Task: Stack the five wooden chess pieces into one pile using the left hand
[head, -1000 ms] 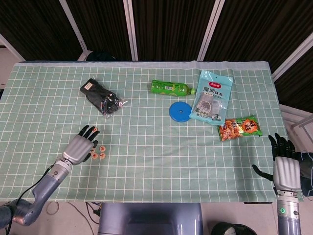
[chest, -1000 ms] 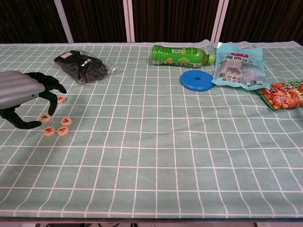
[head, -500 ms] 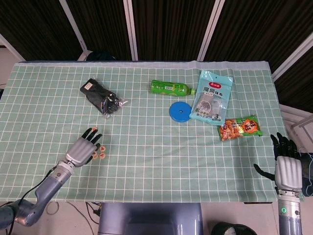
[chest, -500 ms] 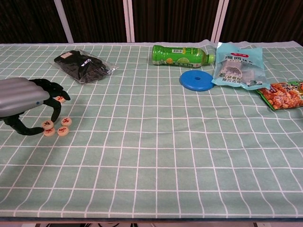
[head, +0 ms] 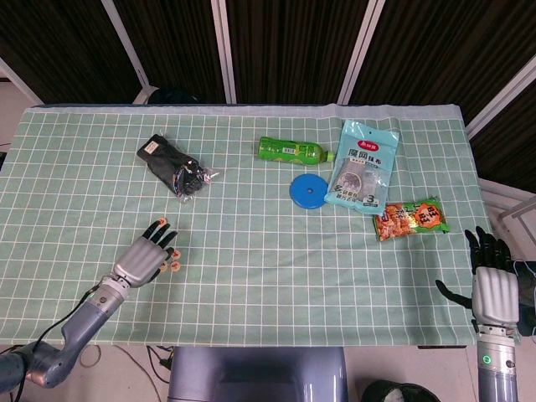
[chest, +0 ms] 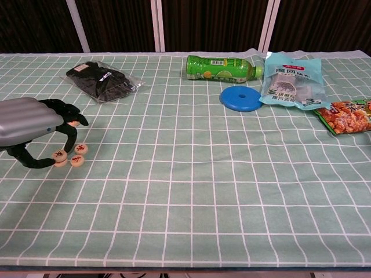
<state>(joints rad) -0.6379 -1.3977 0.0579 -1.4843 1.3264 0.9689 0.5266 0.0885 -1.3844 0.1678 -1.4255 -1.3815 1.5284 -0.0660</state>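
— Roughly where, the chess pieces (chest: 71, 155)?
— Clustered under the left hand (chest: 36, 130), touching fingertips (chest: 71, 149); curled, grip uncertain.
— Right hand (head: 491, 283)?
— Spread, holding nothing, well apart at the table's far edge.

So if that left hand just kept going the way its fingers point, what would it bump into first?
Probably the wooden chess pieces right at the left hand fingertips; beyond them, open green cloth, though depth is unclear.

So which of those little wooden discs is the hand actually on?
The one nearest the left hand: chess piece, between thumb and finger; two others lie just right of it.
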